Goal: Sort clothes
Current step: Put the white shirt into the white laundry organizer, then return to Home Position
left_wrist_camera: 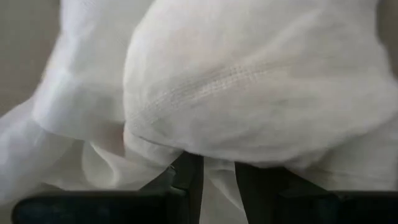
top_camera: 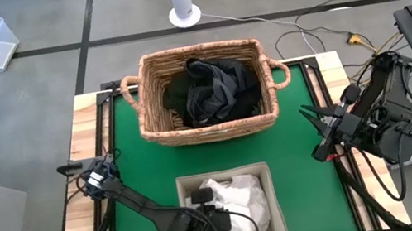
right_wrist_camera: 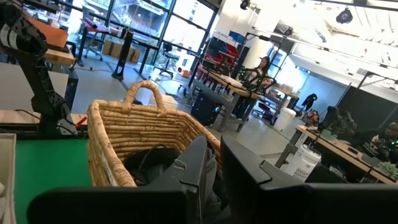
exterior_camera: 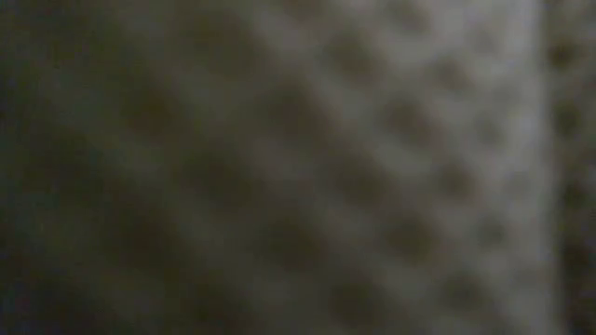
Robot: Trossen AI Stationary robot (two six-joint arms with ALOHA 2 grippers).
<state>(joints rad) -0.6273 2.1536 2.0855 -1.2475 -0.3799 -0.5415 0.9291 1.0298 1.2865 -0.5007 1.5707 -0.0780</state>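
**Sorting by colour: a white garment at the white bin**

Largest first. The flat green mat covering the wooden surface (top_camera: 124, 154) carries two containers. At its far side stands the large woven wicker basket with two loop handles (top_camera: 210, 127), holding the dark clothes, a heap of black and dark grey fabric (top_camera: 214, 89). At the near edge sits the smaller pale rectangular fabric bin (top_camera: 184, 189), filled with the white clothes, a crumpled mound of soft white cloth (top_camera: 241, 198).

The left tool (top_camera: 206, 226) is lowered over the near part of the bin, directly on the white mound. In the left wrist view white fabric (left_wrist_camera: 249, 93) fills the frame, and a fold of it hangs down between the tool's two dark fingers (left_wrist_camera: 186, 180), which stand slightly apart; whether they pinch that fold or have let it go cannot be told.

The right tool (top_camera: 313, 118) waits above the mat's right edge, beside the basket, fingers nearly closed and holding nothing.

Judged step: depositing a white garment with its like. The next move probably calls for parting the fingers fully and lifting straight up, so that no cloth trails out over the bin wall. No garment lies loose on the mat.
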